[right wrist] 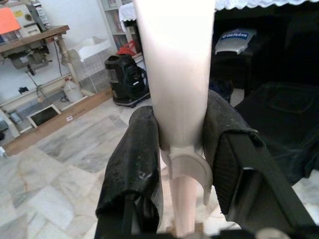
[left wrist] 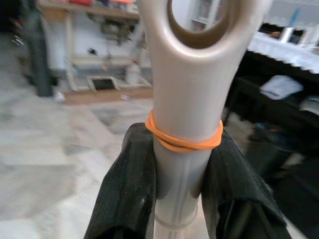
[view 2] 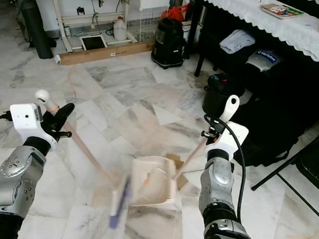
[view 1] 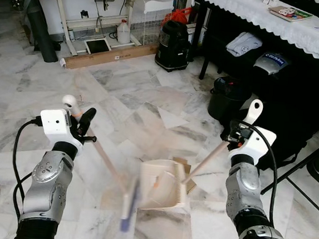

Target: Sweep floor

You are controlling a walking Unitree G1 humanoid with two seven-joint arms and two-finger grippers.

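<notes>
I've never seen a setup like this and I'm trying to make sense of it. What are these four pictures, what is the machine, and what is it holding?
It is a walking humanoid robot with two silver arms, each ending in a claw of two black fingers. The two wide pictures come from cameras in its head, looking down at a marble floor. The two close-ups come from cameras on its wrists. The left claw is shut on the broom handle, which has an orange rubber band around it; the broom's head is blurred. The right claw is shut on the dustpan handle, and the beige dustpan sits low between the arms.
</notes>
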